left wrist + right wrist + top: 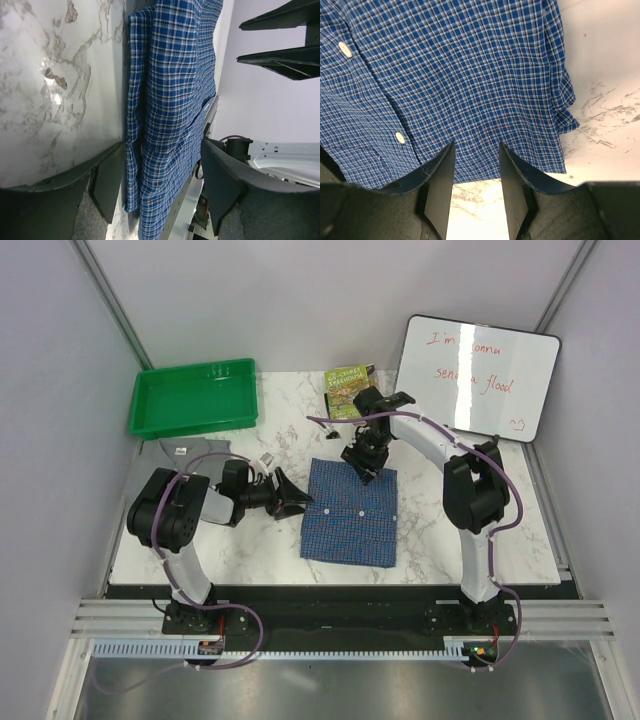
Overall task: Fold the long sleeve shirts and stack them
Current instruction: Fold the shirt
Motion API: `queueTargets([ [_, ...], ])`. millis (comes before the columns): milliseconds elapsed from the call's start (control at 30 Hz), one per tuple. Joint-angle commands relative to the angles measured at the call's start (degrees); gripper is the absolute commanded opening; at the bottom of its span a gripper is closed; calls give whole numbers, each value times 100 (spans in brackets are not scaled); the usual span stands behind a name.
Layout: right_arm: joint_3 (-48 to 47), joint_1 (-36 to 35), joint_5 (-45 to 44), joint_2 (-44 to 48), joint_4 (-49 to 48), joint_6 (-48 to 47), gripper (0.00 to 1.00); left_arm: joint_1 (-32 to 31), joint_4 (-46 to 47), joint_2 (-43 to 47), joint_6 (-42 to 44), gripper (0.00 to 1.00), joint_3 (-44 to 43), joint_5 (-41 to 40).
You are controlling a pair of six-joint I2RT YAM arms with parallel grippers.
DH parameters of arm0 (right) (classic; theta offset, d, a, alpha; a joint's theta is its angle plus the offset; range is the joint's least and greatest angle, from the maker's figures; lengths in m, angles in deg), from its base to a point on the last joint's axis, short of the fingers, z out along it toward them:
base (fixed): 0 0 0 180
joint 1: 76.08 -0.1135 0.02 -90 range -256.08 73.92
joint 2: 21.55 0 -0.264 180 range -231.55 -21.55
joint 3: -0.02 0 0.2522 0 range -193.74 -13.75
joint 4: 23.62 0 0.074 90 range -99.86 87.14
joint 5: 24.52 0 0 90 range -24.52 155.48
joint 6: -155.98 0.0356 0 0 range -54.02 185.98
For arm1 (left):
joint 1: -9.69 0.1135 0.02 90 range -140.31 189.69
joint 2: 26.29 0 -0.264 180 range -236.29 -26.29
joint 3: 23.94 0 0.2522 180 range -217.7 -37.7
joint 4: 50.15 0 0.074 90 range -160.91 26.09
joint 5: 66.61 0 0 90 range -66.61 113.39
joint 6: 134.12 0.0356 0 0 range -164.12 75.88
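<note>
The blue checked shirt (350, 512) lies folded into a rectangle in the middle of the table, white buttons up. My left gripper (290, 502) is open at the shirt's left edge. In the left wrist view the folded edge (170, 100) runs between the spread fingers (107, 185), and the gripper (165, 185) holds nothing. My right gripper (362, 468) is open over the shirt's far edge. In the right wrist view the gripper (476, 165) has its tips just above the hem (460, 75). A grey cloth (185, 448), partly hidden, lies behind the left arm.
A green plastic tray (193, 395) stands at the back left. A book (350, 390) lies at the back centre. A whiteboard (478, 378) leans at the back right. Bare marble (450, 540) shows to the right of the shirt.
</note>
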Motion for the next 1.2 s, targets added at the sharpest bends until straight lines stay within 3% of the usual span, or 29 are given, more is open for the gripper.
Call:
queueTargets([
  [0,-53,103,44,-81,130,142,48,-59,27,-541,0,70,94,-404],
  [567,35,112,132,-617,78,203,46,-68,308,-1140,-114,65,-11,-403],
  [800,316,103,-237,-784,-185,63,45,-59,36,-964,-61,54,42,-509],
  [933,256,94,-413,-803,-247,71,45,-68,53,-867,-70,42,112,-509],
  [1167,-824,94,735,-223,410,28,54,-59,-157,-367,149,24,217,-456],
])
